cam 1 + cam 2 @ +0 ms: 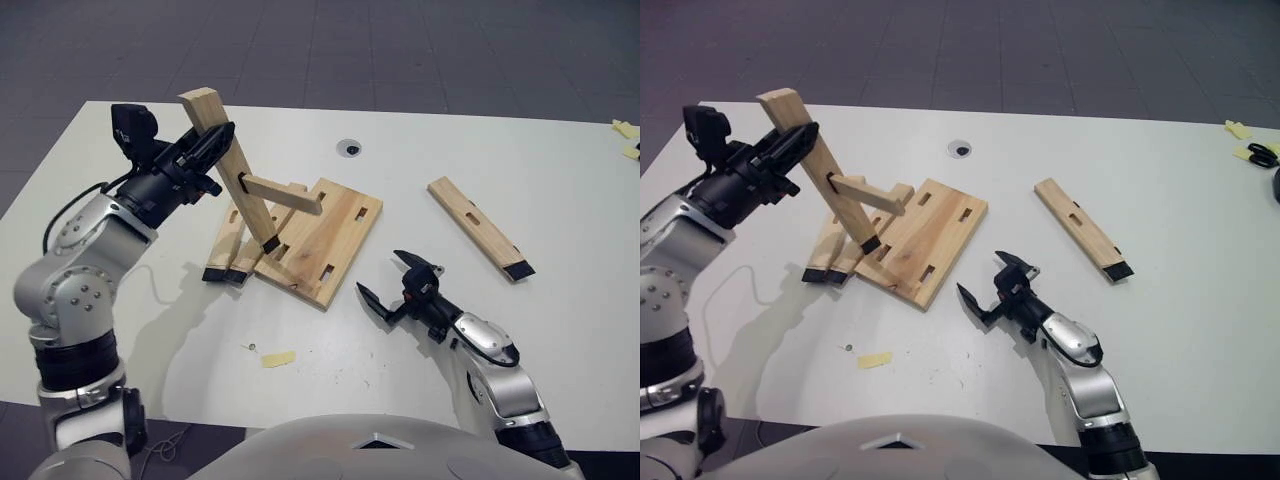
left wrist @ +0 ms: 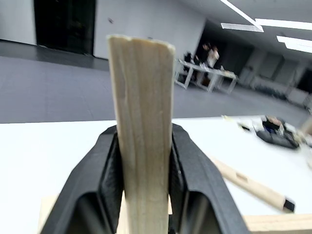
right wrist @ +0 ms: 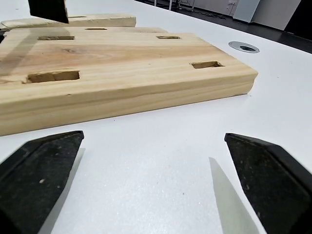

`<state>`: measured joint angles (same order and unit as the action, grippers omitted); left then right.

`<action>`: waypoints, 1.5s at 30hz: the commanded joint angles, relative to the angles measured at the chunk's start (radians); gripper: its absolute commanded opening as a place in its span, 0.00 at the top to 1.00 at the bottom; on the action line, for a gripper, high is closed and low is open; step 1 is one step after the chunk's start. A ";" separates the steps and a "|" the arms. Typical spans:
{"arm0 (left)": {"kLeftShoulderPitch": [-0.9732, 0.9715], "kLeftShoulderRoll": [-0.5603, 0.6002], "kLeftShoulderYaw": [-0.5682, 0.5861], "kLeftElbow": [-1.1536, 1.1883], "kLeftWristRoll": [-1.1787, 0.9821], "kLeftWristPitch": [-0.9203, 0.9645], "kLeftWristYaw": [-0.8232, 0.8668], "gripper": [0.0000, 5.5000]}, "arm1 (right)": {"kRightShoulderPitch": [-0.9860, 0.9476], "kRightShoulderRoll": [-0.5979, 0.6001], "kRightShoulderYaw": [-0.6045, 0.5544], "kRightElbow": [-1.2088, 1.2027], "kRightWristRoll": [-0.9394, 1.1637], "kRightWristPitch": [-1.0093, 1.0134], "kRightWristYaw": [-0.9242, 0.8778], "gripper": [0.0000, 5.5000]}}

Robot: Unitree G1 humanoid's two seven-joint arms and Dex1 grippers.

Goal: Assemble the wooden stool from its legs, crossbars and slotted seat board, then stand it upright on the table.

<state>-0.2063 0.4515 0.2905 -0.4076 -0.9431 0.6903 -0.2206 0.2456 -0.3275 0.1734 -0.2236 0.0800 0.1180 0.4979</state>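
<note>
My left gripper [image 1: 207,146] is shut on a wooden leg [image 1: 235,170], held tilted above the table's left side; its black foot hangs just over the slotted seat board [image 1: 330,235]. A short crossbar [image 1: 285,193] sticks out of the leg's side toward the board. In the left wrist view the leg [image 2: 144,97] fills the gap between the black fingers [image 2: 192,165]. The board lies flat-ish, two more legs beside its left edge. My right gripper [image 1: 398,287] stands open just above the table by the board's near corner [image 3: 122,68], nothing between its fingertips [image 3: 44,161].
Another leg [image 1: 480,227] with a black foot lies alone on the right. A round cable hole [image 1: 349,148] is at the table's back. A scrap of yellow tape [image 1: 278,358] lies near the front edge, more tape [image 1: 625,128] at the far right.
</note>
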 commanded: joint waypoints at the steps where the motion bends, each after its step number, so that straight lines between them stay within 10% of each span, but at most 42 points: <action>1: 0.063 -0.082 0.000 -0.023 0.054 -0.070 0.051 0.81 | 0.008 -0.004 -0.015 -0.027 0.013 0.008 -0.004 0.02; 27: 0.193 -0.116 0.000 -0.129 0.096 -0.055 0.137 0.81 | 0.008 -0.022 -0.025 -0.062 0.000 0.041 -0.024 0.02; 45: 0.488 -0.033 -0.263 -0.096 0.498 -0.334 -0.042 0.81 | 0.014 -0.044 -0.029 -0.092 -0.008 0.038 -0.020 0.02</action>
<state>0.1015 0.3683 0.0981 -0.6114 -0.5817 0.3048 -0.2270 0.2494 -0.3593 0.1577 -0.2970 0.0691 0.1461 0.4771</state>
